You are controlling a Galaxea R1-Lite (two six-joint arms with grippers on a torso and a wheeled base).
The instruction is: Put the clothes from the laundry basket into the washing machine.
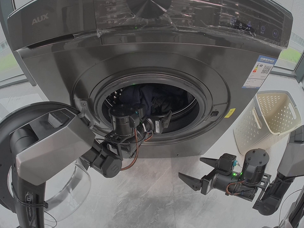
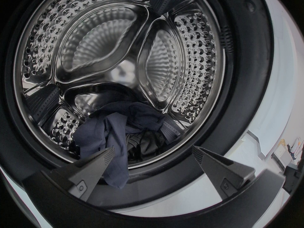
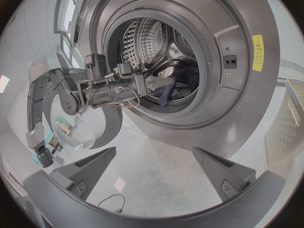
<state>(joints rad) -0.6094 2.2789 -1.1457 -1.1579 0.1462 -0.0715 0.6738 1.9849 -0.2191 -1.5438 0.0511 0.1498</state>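
1. Your left gripper (image 2: 152, 149) hangs at the mouth of the washing machine (image 1: 158, 57), fingers spread wide and pinching nothing, aimed into the drum (image 2: 126, 48).
2. The clothes, a navy garment (image 2: 107, 133) and a black one (image 2: 142, 143), lie heaped at the front of the drum's floor. One fold of the navy cloth hangs out over the dark door seal (image 2: 247, 79).
3. Your right gripper (image 1: 190, 167) sits low over the floor in front of the machine, also spread and empty, between the opening and the laundry basket (image 1: 269, 111).
4. The basket stands tilted just beside the machine on your right. The part of its inside that shows holds no clothes, so the load looks close to fully in.
5. Expect this fabric to be light, soft and limp. It will sag, trail and drag on the rubber seal, not slide as one piece.
6. If you tidy the stray fold, pinch it where the cloth bunches thick near the seal, not at a single thin edge, which could slip free.
7. The likely snag is the glass door (image 1: 63, 187), swung open on your left, catching that fold if it is shut over it.
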